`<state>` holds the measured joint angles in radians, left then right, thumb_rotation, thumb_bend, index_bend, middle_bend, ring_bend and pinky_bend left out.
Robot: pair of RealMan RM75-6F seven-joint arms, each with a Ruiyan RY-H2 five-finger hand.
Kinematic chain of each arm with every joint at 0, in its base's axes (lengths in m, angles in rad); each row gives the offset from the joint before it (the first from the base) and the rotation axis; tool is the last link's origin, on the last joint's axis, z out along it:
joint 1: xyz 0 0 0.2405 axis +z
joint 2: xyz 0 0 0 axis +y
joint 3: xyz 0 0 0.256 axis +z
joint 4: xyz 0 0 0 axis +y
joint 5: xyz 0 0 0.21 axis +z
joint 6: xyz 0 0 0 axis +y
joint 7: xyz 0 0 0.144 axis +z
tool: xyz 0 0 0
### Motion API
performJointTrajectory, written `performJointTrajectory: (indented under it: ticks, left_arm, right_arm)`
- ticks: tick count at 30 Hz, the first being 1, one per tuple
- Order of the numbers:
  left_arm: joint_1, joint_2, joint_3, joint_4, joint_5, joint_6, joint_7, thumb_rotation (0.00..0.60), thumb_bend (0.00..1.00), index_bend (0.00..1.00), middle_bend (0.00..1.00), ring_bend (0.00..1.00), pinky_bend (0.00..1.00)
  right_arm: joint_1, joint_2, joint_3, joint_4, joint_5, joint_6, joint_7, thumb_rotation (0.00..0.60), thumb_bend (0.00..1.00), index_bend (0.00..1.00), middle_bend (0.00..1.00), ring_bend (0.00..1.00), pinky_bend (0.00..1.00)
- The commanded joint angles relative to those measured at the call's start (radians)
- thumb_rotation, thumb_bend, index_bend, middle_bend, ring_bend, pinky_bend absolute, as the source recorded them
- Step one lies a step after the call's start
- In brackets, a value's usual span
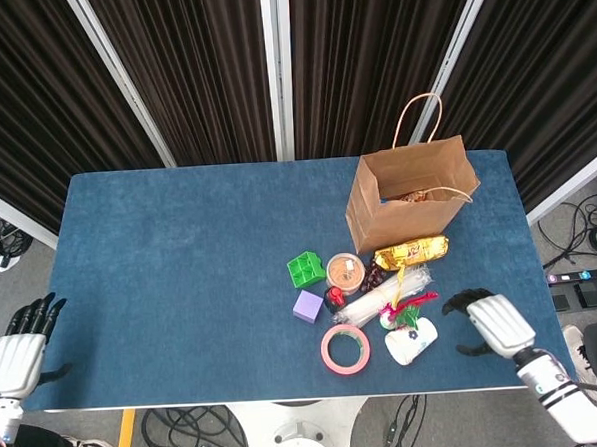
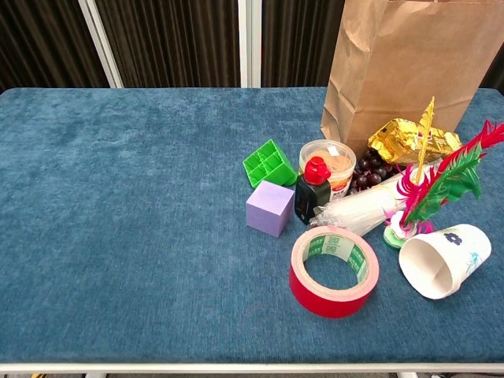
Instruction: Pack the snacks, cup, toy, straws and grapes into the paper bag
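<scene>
"Brown paper bag (image 1: 409,193) stands tall at the far right of the table (image 1: 182,290), mouth open. Something is inside it already, I think a snack."

"What is left to pack?"

"Lots. The gold snack packet (image 2: 409,138) lies right at the bag's foot, with dark grapes (image 2: 370,173) beside it. The straws (image 2: 358,211) in their clear wrap lie in front of those. The feather toy (image 2: 441,185) and the white paper cup (image 2: 442,260), tipped on its side, are nearest."

"And the hands?"

"The right hand (image 1: 492,321) hangs just beside the cup, fingers curled, holding nothing. I guess the cup comes next; it must reach over and grip it softly. The left hand (image 1: 20,348) waits off the table's near left corner, holding nothing."
</scene>
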<state>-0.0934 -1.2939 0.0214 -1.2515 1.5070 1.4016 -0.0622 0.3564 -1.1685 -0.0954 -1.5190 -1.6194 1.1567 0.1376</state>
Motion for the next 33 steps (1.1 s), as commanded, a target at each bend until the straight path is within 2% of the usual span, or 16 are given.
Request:
performJointTrajectory:
  ticks: [1, 10, 17, 24, 33]
  left_arm:
    - [0.002, 0.001, -0.001, 0.003, -0.001, 0.002, -0.003, 0.600, 0.05, 0.07, 0.04, 0.00, 0.11]
    - [0.006, -0.004, -0.001, 0.027, -0.004, 0.002, -0.018, 0.600, 0.05, 0.07, 0.04, 0.00, 0.11]
    - [0.010, -0.004, -0.002, 0.046, -0.003, 0.009, -0.034, 0.600, 0.05, 0.07, 0.04, 0.00, 0.11]
    - [0.015, -0.010, -0.002, 0.071, -0.003, 0.012, -0.056, 0.600, 0.05, 0.07, 0.04, 0.00, 0.11]
    - [0.017, -0.017, -0.003, 0.089, -0.004, 0.011, -0.071, 0.600, 0.05, 0.07, 0.04, 0.00, 0.11]
  right_arm:
    - [0.011, -0.036, -0.005, 0.034, -0.025, -0.018, -0.035, 0.600, 0.00, 0.40, 0.37, 0.26, 0.25]
    - [0.047, -0.086, 0.000, 0.052, -0.052, -0.057, -0.116, 0.600, 0.00, 0.41, 0.37, 0.24, 0.19]
    - [0.070, -0.109, 0.009, 0.047, -0.050, -0.083, -0.157, 0.600, 0.00, 0.41, 0.35, 0.17, 0.13]
    - [0.085, -0.144, 0.012, 0.057, -0.035, -0.112, -0.168, 0.600, 0.00, 0.38, 0.31, 0.13, 0.11]
    - [0.094, -0.183, 0.004, 0.086, -0.013, -0.148, -0.190, 0.600, 0.00, 0.37, 0.30, 0.13, 0.11]
